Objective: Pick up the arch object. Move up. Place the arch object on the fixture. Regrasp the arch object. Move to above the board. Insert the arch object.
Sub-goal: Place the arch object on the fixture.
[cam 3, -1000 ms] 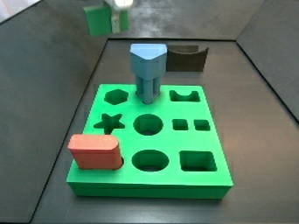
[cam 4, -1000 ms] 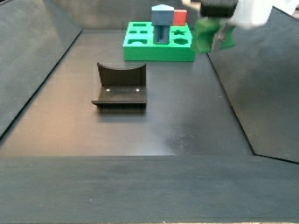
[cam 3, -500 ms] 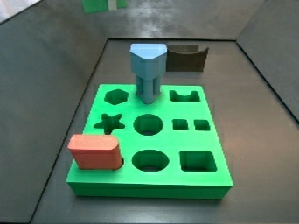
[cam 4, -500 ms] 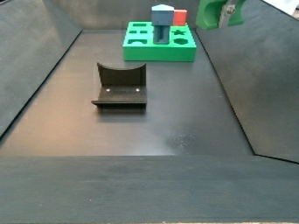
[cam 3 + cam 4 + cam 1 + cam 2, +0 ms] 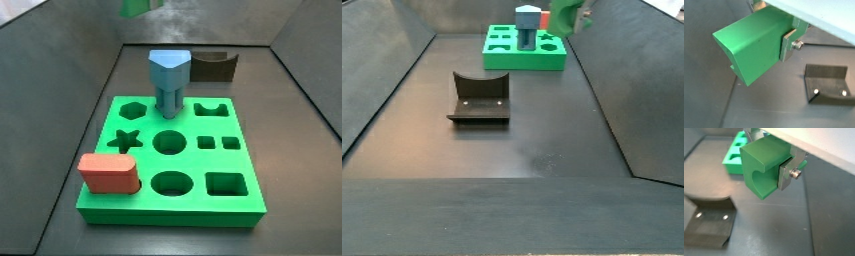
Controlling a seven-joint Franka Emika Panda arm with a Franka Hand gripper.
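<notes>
The gripper (image 5: 774,165) is closed on the muted-green blocky arch object (image 5: 764,168), one silver finger (image 5: 789,173) pressed flat against the piece's side, and carries it high in the air, clear of everything below. In a side view the piece (image 5: 567,16) shows at the top edge, just beside the far end of the bright green rectangular board (image 5: 524,50). The dark L-shaped fixture (image 5: 478,98) stands on the dark surface (image 5: 529,140), well apart from the board.

Side views face each other across the board (image 5: 167,150) and fixture (image 5: 478,98); wrist views look down.
</notes>
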